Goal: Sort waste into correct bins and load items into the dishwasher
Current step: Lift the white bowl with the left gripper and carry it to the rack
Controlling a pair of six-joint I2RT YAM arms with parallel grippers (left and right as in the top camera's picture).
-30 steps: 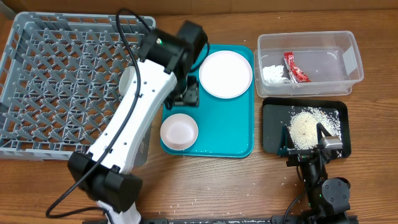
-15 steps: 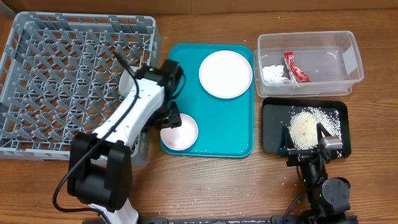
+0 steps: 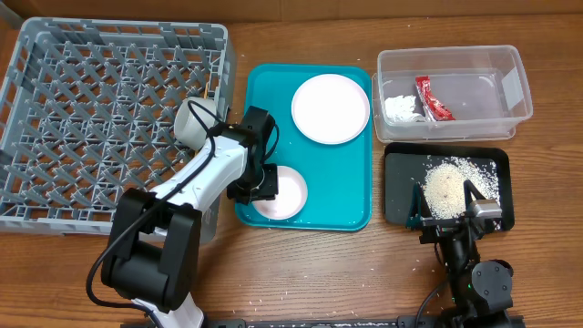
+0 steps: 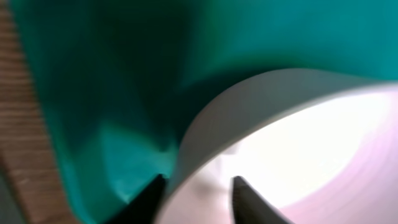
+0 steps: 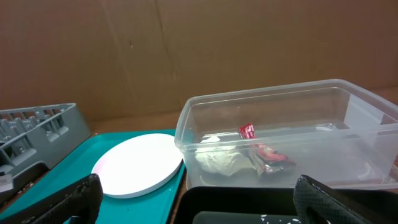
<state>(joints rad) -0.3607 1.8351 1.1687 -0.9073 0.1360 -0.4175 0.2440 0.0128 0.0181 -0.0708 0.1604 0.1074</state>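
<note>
The white bowl (image 3: 282, 194) sits at the front of the teal tray (image 3: 351, 187). My left gripper (image 3: 258, 184) is shut on its left rim; in the left wrist view the gripper (image 4: 196, 193) straddles the bowl (image 4: 298, 137) wall. The white plate (image 3: 330, 108) lies at the tray's back. The grey-green bowl (image 3: 193, 120) rests at the right side of the dish rack (image 3: 91, 55). The clear tub (image 3: 506, 82) holds the red wrapper (image 3: 433, 97) and paper scrap (image 3: 401, 109). Rice (image 3: 446, 187) lies on the black tray (image 3: 401, 205). My right gripper (image 3: 446, 211) is open and empty at its front edge. I cannot make out the chopsticks.
The right wrist view shows the open right gripper (image 5: 202, 196) over the black tray (image 5: 249, 199), with the tub (image 5: 273, 118), wrapper (image 5: 261, 149), paper (image 5: 217, 162), plate (image 5: 140, 165) and rack corner (image 5: 37, 127) beyond. Stray rice grains dot the table's front.
My left arm came down from beside the plate to the white bowl and closed on its rim. The bowl slid slightly right. The right arm has not moved.
</note>
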